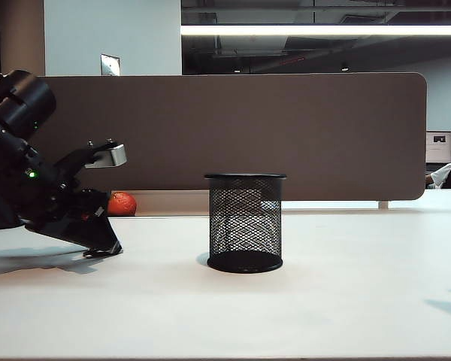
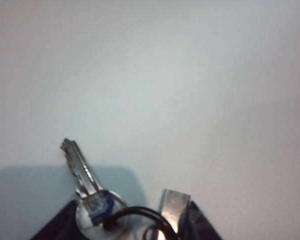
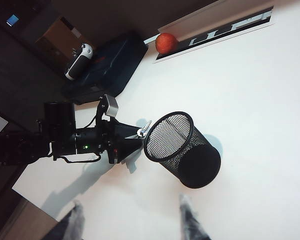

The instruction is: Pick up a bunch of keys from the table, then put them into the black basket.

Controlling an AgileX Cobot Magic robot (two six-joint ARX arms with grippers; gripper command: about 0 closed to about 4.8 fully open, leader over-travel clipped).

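The white table (image 1: 346,301) lies broad and bare to the right of the black basket (image 1: 245,223), which stands upright near its middle before a brown partition (image 1: 286,128); an orange-red ball (image 1: 122,204) sits at the far edge. On the left the left gripper (image 1: 105,248) is down at the surface, its jaws around the bunch of keys (image 2: 87,192), though whether they grip yet I cannot tell. The right gripper (image 3: 130,220) hangs spread and empty above the table's near side.

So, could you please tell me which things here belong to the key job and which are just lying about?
Part of the job:
- bunch of keys, at the left end effector
- black basket
- table

Lying about:
- orange-red ball
- dark blue box
- right end effector, idle
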